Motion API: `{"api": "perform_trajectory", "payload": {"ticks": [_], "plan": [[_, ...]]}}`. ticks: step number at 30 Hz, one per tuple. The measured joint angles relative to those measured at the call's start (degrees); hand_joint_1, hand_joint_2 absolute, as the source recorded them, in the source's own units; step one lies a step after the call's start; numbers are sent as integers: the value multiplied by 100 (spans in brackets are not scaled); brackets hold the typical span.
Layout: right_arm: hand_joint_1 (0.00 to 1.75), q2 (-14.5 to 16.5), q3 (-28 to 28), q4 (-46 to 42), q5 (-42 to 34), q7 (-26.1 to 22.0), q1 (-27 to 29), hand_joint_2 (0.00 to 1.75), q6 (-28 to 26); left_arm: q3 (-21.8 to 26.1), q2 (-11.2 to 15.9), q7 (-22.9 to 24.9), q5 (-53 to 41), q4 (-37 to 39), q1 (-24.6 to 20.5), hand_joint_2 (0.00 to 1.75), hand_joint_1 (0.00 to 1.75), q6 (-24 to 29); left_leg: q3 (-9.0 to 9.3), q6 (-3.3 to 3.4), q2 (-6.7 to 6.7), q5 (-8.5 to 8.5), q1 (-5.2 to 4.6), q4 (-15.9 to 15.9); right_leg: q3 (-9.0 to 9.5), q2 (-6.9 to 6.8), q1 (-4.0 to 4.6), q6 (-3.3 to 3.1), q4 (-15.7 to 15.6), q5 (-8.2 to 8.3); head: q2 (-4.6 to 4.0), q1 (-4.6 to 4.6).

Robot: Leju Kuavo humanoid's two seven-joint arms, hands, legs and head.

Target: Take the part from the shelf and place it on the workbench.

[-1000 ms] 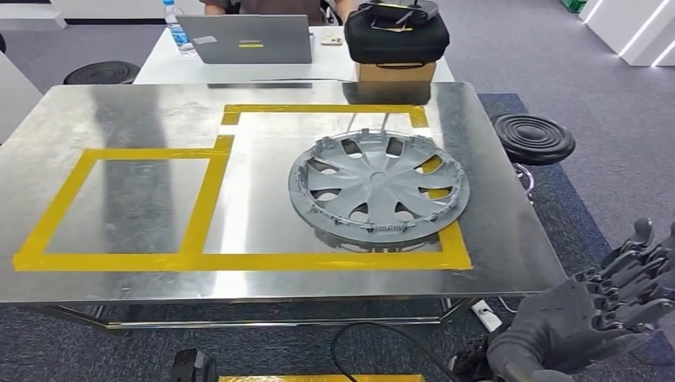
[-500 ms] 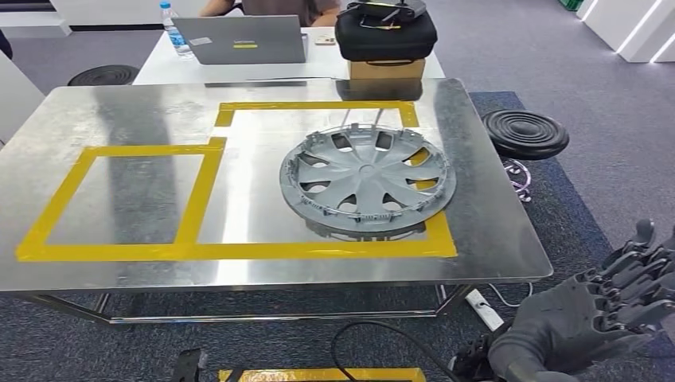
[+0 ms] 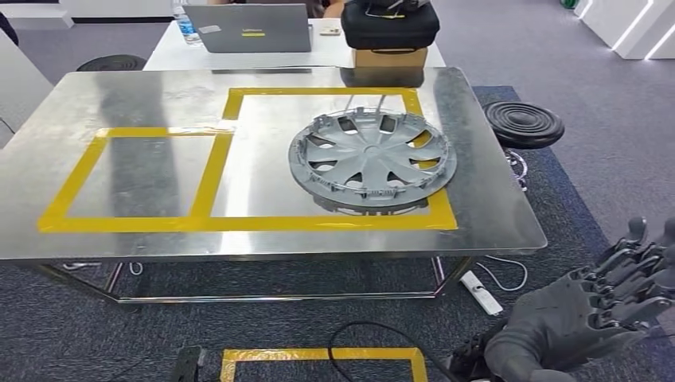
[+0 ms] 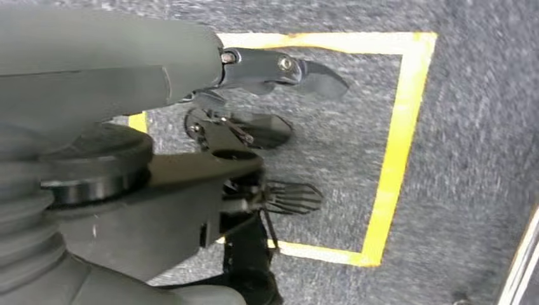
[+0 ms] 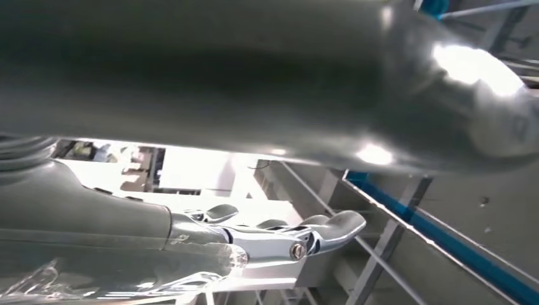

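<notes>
The grey wheel cover [image 3: 372, 163] lies on the steel workbench [image 3: 143, 183]; the right hand [image 3: 581, 322] hangs below, fingers spread, holding nothing

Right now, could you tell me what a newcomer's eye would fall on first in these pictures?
First the grey wheel cover, lying flat on the shiny steel workbench inside the larger yellow tape rectangle, near its right corner. Next, the robot's dark right hand low at the right, off the bench above the carpet, holding nothing.
</notes>
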Motion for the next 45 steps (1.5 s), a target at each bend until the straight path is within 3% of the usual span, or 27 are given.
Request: {"api": "perform_trajectory", "payload": {"ticks": [2, 5, 6, 8, 9, 11, 13, 16, 18, 20, 22, 23, 24, 26, 28, 29, 31, 32, 33, 35, 36, 37, 39, 40, 41, 43, 45], "plan": [[0, -43, 76, 19, -245, -39, -38, 0, 0, 2, -2, -9, 2, 0, -1, 175, 0, 11, -78, 84, 23, 115, 5, -10, -93, -5, -20, 60, 202, -245, 0, 4], [0, -104, 173, 47, -413, -53, -85, 0, 0, 2, -5, -50, 3, 0, -9, 175, 0, 11, -293, 130, 40, 304, 10, -11, -394, -13, -26, 126, 1281, -1075, 0, 11], [0, -115, 187, 52, -428, -52, -92, 0, 0, 2, -4, -62, 4, 0, -8, 175, 0, 11, -378, 126, 44, 369, 9, -8, -433, -13, -27, 137, 1591, -1203, 0, 12], [0, -130, 209, 61, -448, -51, -104, 0, 0, 2, -4, -78, 5, 0, -7, 175, 0, 11, -549, 106, 49, 499, 9, -4, -217, -14, -34, 143, 1631, -1102, 0, 10], [0, -133, 219, 64, -455, -50, -109, 0, 0, 2, -4, -81, 5, 0, -8, 175, 0, 11, -628, 89, 47, 562, 10, 0, 60, -15, -44, 143, 1329, -971, 0, 10], [0, -138, 236, 70, -468, -49, -118, 0, 0, 3, -1, -89, 5, -1, -4, 175, 0, 11, -739, 38, 34, 670, -2, 18, 742, -10, -59, 137, 451, -911, 0, 9], [0, -141, 250, 76, -479, -48, -123, 0, 0, 4, 2, -97, 10, -2, 1, 175, 0, 11, -763, -24, 23, 759, -13, 30, 1074, 10, -46, 85, -51, -998, -1, -6], [0, -144, 268, 90, -495, -46, -129, 0, 0, 2, -8, -99, 20, -2, -1, 175, 0, 11, -805, -125, 23, 799, 21, 42, 977, 13, -17, -83, -88, -901, -2, -21], [0, -145, 275, 95, -502, -45, -133, 0, 1, 2, -17, -99, 20, -2, 3, 175, 0, 12, -955, -172, 21, 402, 37, 356, 847, 2, -21, -185, -101, -759, -2, -46], [0, -145, 280, 101, -509, -44, -134, 0, 2, 2, -22, -99, 20, -2, -2, 175, 0, 16, -1177, -195, 20, -205, 36, 1095, 676, 3, -11, -219, -94, -607, -2, -66], [0, -146, 284, 107, -518, -44, -135, 0, 2, 2, -22, -99, 22, -2, -4, 175, 0, 24, -1257, -196, 20, -410, 36, 1696, 481, 0, -3, -212, -87, -459, -2, -69], [0, -147, 286, 109, -522, -44, -136, 0, 2, 2, -22, -99, 22, -2, -5, 175, 0, 27, -1166, -189, 20, -322, 35, 1738, 384, -2, -1, -202, -84, -388, -2, -69], [0, -147, 287, 109, -525, -44, -137, 0, 2, 2, -22, -99, 23, -2, -6, 175, 0, 30, -970, -178, 20, -168, 36, 1552, 299, -1, -1, -190, -82, -320, -2, -69], [0, -147, 289, 110, -529, -44, -139, 0, 2, 2, -23, -101, 23, -3, -18, 175, 0, 34, -322, -150, 15, 1, 33, 747, 161, 8, 8, -153, -66, -195, -2, -72], [0, -149, 291, 110, -533, -44, -142, 0, 2, 2, -30, -104, 23, -3, -35, 175, 0, 36, 176, -105, 7, -82, 24, 52, 92, 10, 27, -98, -38, -90, -2, -66], [0, -151, 292, 112, -535, -44, -143, 0, 2, 2, -35, -105, 23, -3, -37, 175, 0, 37, 266, -75, 4, -114, 13, -90, 77, 7, 32, -68, -31, -43, -2, -62], [0, -157, 292, 117, -541, -44, -145, 0, 2, 2, -44, -107, 25, -2, -26, 175, 0, 41, 188, 4, 19, -61, 5, -93, 33, 3, 11, -11, -14, -2, -2, -58], [0, -159, 292, 120, -544, -44, -146, 0, 2, 2, -45, -107, 27, -2, -22, 175, 0, 45, 125, 49, 31, -3, 5, -84, -27, 0, 0, 18, 79, -119, -2, -54], [0, -161, 293, 121, -547, -44, -147, 0, 2, 3, -46, -107, 28, -2, -21, 175, 0, 49, 49, 87, 42, 66, 10, -84, -118, -3, -6, 46, 282, -337, -2, -44], [0, -166, 294, 121, -552, -44, -148, 0, 2, 3, -46, -108, 31, -2, -23, 175, 0, 53, -127, 125, 50, 215, 7, -78, -345, -11, -10, 90, 1028, -934, -2, -23], [0, -167, 294, 122, -553, -44, -147, 0, 2, 3, -46, -109, 31, -2, -21, 175, 0, 54, -219, 127, 53, 288, 3, -72, -424, -12, -10, 103, 1420, -1125, -2, -18], [0, -168, 294, 122, -552, -44, -147, 0, 2, 3, -46, -111, 33, -2, -19, 175, 0, 56, -315, 125, 56, 362, 1, -66, -437, -12, -10, 108, 1688, -1181, -2, -15], [0, -169, 294, 123, -547, -44, -147, 0, 2, 4, -46, -124, 37, -2, -17, 175, 0, 66, -506, 109, 61, 500, -2, -51, -156, -13, -11, 100, 1599, -959, -2, -13], [0, -169, 294, 123, -544, -44, -147, 0, 2, 4, -46, -133, 38, -2, -18, 175, 0, 72, -592, 96, 60, 565, -2, -41, 139, -16, -12, 94, 1254, -817, -2, -13], [0, -169, 294, 123, -542, -44, -148, 0, 2, 4, -46, -143, 39, -3, -17, 175, 0, 78, -665, 75, 54, 625, -9, -29, 493, -22, -13, 88, 780, -794, -2, -13], [0, -166, 291, 129, -564, -47, -140, 0, 2, 5, -44, -166, 44, -4, -13, 87, 0, 90, -727, 20, 44, 727, -19, -14, 984, -15, -1, 47, 54, -883, -3, -20], [0, -162, 271, 167, -657, -92, -122, 0, 2, 9, -43, -191, 53, -4, -11, 0, 0, 105, -738, -46, 41, 825, -10, -29, 1042, 5, 27, -37, -128, -911, -3, -25]]}}
